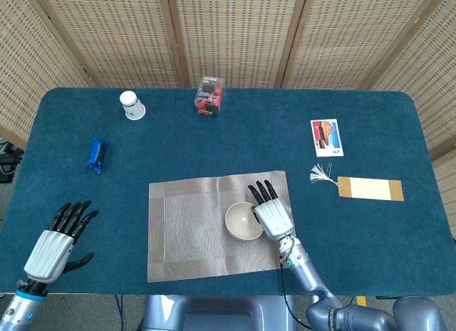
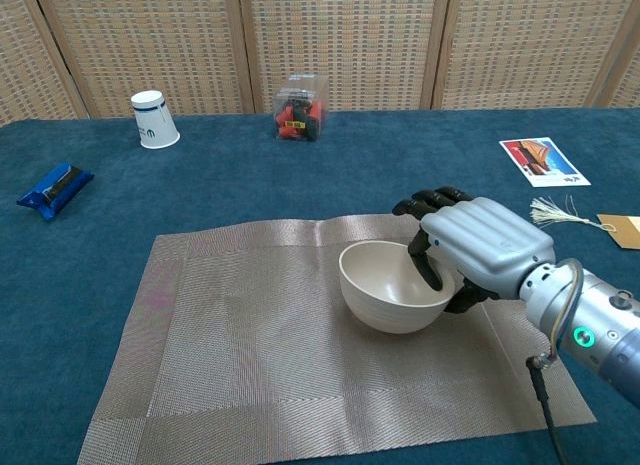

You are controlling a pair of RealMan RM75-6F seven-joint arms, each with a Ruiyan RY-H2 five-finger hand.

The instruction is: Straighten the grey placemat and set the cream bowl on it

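One step remains: right hand [image 2: 478, 247], pinching the cream bowl's [image 2: 392, 285] rim over the grey placemat [image 2: 250, 335], should lower and release.

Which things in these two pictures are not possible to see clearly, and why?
- Bowl bottom: neither view shows whether it rests on the placemat or is just above it.
- Right hand thumb: behind the bowl wall, chest view.
- Left hand: outside the chest view.
- Card picture and box label: too small in both views.
- Tag: cut by the chest view's right edge.
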